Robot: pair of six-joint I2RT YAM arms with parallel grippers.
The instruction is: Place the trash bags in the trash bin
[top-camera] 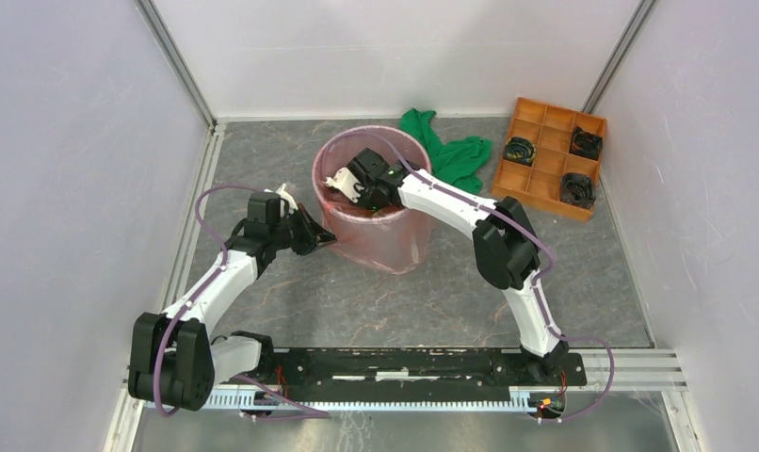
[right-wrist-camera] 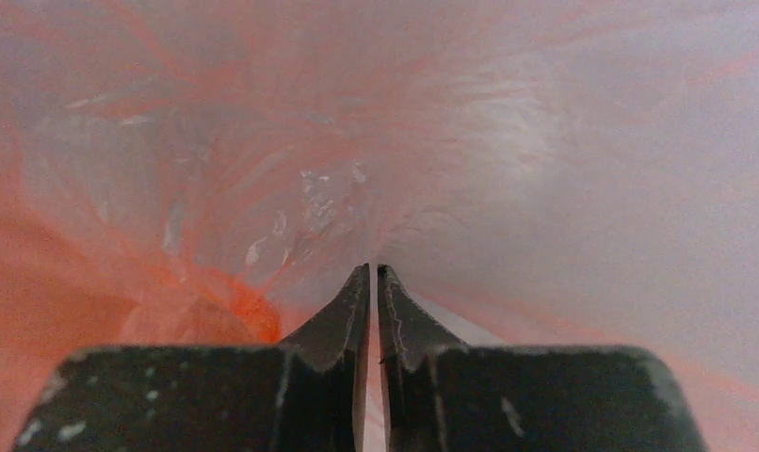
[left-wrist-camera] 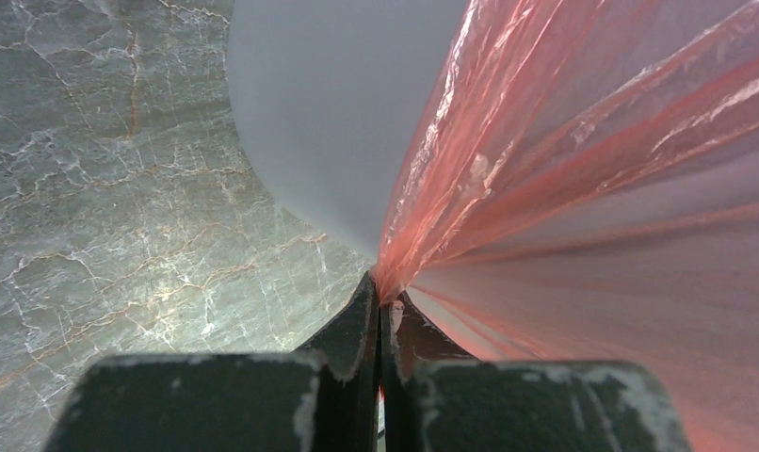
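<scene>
The light-grey trash bin [top-camera: 331, 158] stands at the table's middle back, and the red-orange trash bag [top-camera: 395, 247] lines it and hangs down over its outer wall. My left gripper [top-camera: 327, 237] is at the bin's lower left side, shut on a pinch of the bag film. In the left wrist view the gripper [left-wrist-camera: 383, 297] pulls the film [left-wrist-camera: 564, 141] taut off the grey bin wall [left-wrist-camera: 329, 113]. My right gripper [top-camera: 357, 193] reaches down inside the bin. In the right wrist view it [right-wrist-camera: 372, 271] is shut, with only a hairline gap, over the bag lining [right-wrist-camera: 216, 188].
A green cloth [top-camera: 446, 151] lies just behind and right of the bin. An orange compartment tray [top-camera: 549, 155] with black items sits at the back right. White walls enclose the marbled table [top-camera: 357, 301] on three sides.
</scene>
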